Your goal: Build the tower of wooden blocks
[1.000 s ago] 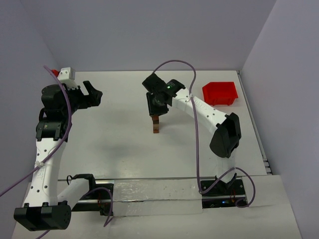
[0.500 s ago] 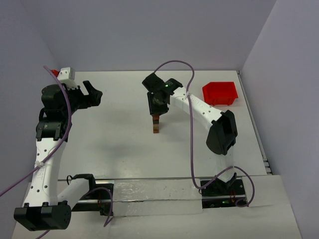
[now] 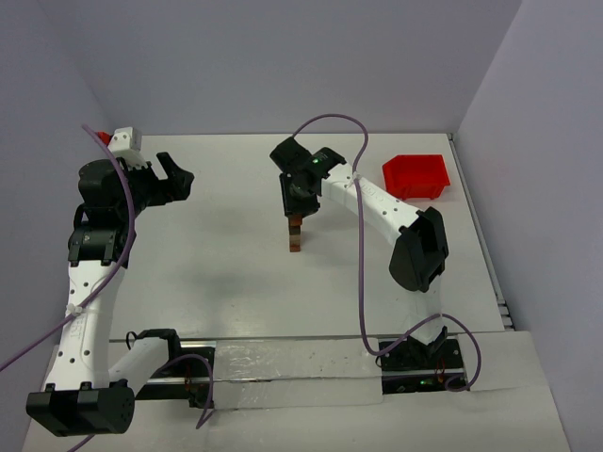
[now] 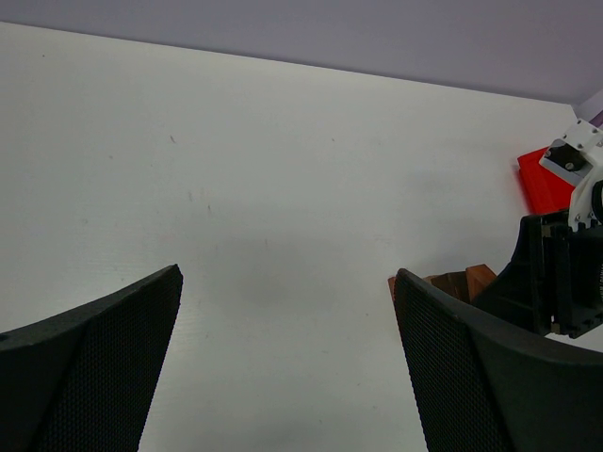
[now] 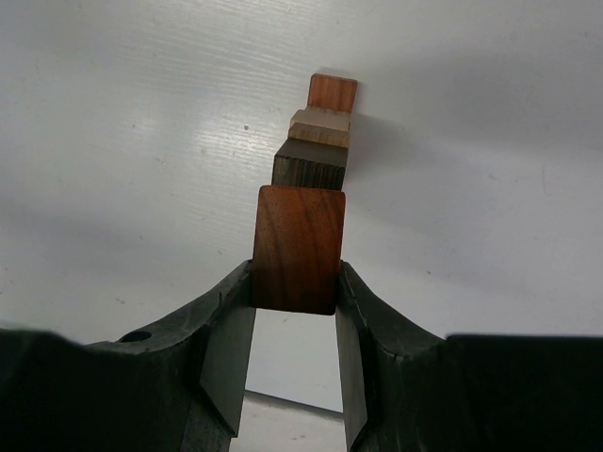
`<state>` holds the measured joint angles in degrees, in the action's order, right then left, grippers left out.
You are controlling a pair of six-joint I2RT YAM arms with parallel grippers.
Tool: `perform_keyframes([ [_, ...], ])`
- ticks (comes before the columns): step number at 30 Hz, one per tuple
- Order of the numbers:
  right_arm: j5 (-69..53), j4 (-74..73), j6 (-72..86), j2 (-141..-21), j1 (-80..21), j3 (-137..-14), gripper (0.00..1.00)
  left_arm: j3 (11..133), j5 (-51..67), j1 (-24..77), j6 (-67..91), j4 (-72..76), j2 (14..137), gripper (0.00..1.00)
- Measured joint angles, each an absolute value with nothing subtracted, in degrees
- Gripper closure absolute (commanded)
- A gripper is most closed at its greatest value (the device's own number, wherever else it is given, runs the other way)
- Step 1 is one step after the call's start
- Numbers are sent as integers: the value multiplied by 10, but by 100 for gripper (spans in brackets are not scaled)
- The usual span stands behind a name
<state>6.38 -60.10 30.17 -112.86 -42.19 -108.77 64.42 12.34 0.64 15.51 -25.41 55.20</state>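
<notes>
Right claw: the right gripper (image 5: 295,294) pinches a reddish-brown block (image 5: 299,247) by its two side faces, one black finger (image 5: 229,331) pressed flat on each side.
Block relative to claw: the block stands upright between the fingertips, and most of its length projects past them toward the upper part of the right wrist frame.
Tower relative to claw: the tower (image 5: 317,139) lines up directly beyond the held block. From that view, I cannot tell whether the block touches the dark piece below it.
Tower place: in the top view the tower (image 3: 296,237) stands near the middle of the white table (image 3: 217,259), right under the right gripper (image 3: 294,209).
Tower pieces: below the held block come a dark grey-brown cube, then a light tan piece, then a reddish piece lowest.
Wood texture: smooth, with fine grain lines and square-cut edges.
Left claw: the left gripper (image 4: 287,278) is spread wide with nothing between its fingers. It sits at the left of the top view (image 3: 177,179), well apart from the tower.
Left pads: black, with a fine mesh pattern.
Left wrist view: brown blocks (image 4: 459,282) peek out just beside the right finger, partly hidden.
Bin: a red plastic bin (image 3: 415,176) sits at the upper right of the table.
</notes>
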Motion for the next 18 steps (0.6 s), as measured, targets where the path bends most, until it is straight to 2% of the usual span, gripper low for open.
perform_keyframes([
  [18,59,-602,302,-1139,-418,-1096,86,644,123,6,156,-254,553,1],
])
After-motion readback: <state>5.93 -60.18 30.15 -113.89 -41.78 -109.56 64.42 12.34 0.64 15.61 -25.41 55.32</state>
